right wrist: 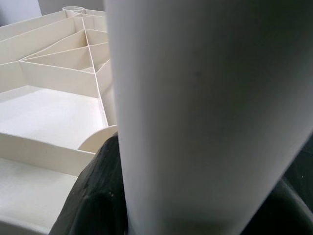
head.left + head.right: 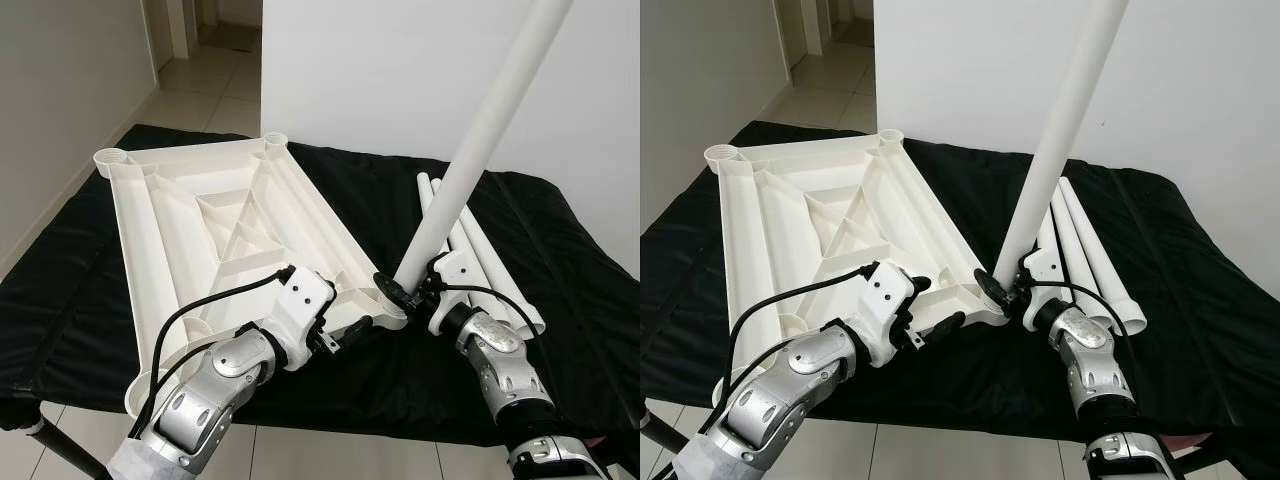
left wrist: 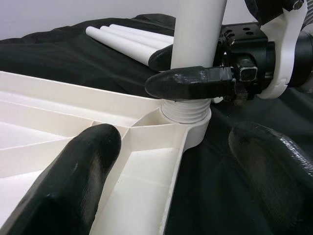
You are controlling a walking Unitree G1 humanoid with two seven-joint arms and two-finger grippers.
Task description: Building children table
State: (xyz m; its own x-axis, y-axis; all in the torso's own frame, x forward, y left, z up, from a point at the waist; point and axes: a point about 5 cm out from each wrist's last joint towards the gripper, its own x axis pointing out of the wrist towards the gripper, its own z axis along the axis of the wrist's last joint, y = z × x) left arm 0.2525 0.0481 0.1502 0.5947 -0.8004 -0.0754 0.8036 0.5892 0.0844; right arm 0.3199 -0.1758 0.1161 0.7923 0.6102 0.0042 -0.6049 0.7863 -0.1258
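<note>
At the tabletop's [image 2: 215,215] corner socket, the right claw [image 2: 408,288] grips the leg [image 2: 480,140].

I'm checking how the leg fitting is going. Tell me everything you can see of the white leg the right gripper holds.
The white leg is a long, smooth, round tube, apparently plastic. It rises tilted from the near corner socket of the upside-down tabletop, its ribbed threaded end sitting in the socket. The right gripper is shut on it just above the thread. Its top runs out of frame.
</note>
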